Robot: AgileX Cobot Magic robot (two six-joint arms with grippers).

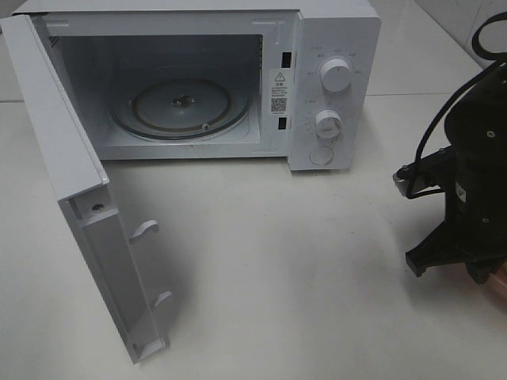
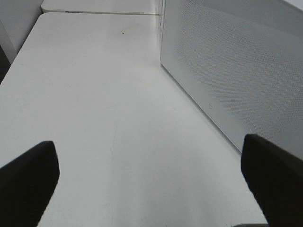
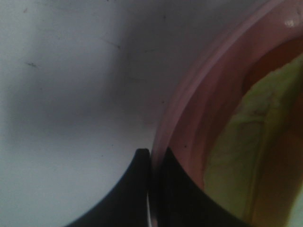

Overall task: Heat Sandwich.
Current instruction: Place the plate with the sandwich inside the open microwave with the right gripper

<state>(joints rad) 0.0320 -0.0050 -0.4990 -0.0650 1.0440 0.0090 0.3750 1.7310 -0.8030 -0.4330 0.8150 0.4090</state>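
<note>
The sandwich [image 3: 253,142], pale bread with green leafy filling, lies on a round pink plate [image 3: 189,94]. In the right wrist view my right gripper [image 3: 150,153] is shut on the plate's rim, one finger on each side of it. In the exterior high view the right gripper [image 1: 455,265] hangs low at the table's right edge, and only a sliver of the pink plate [image 1: 500,283] shows behind it. The sandwich is hidden there. My left gripper [image 2: 150,177] is open over bare table beside the microwave door [image 2: 236,71], holding nothing.
The white microwave [image 1: 333,79] stands at the back with its cavity open and a glass turntable [image 1: 181,107] inside. Its door [image 1: 87,214] swings out to the front left. White table [image 1: 277,261] stretches between door and right arm.
</note>
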